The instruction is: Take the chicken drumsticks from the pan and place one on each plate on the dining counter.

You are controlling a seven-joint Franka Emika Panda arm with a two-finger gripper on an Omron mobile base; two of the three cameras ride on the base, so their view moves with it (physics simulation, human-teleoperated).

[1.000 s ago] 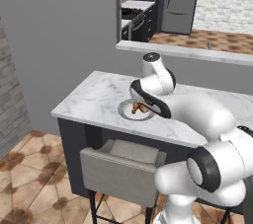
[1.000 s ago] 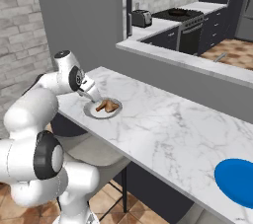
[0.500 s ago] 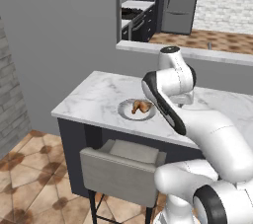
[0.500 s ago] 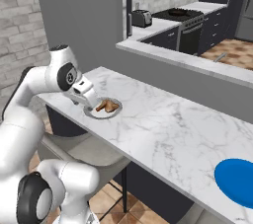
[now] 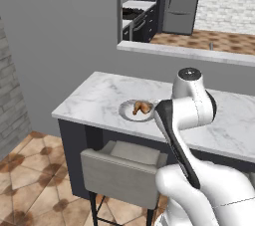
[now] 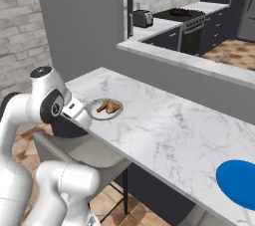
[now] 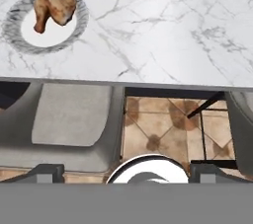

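One golden-brown chicken drumstick (image 7: 53, 10) (image 5: 143, 107) (image 6: 108, 105) lies on the pale white-grey plate (image 7: 15, 35) (image 5: 127, 113) (image 6: 97, 113) near the left end of the marble dining counter (image 5: 94, 95) (image 6: 169, 125) (image 7: 163, 30). The bright blue plate (image 6: 239, 182) sits bare at the counter's right end. My gripper (image 7: 127, 171) is open and holds nothing. It is drawn back past the counter's front edge, apart from the plate, over the stool and floor. The pan is out of view.
A grey stool (image 5: 124, 165) (image 7: 69, 114) stands tucked under the counter's front edge, over a brown tiled floor (image 7: 163, 124). A white marble raised ledge (image 5: 189, 53) runs behind the counter. Beyond it are a toaster (image 6: 142, 17) and a stove (image 6: 182, 16).
My hand has pulled away from just above the white-grey plate, back toward the counter's front edge, jaws still open. The drumstick stays on the plate.
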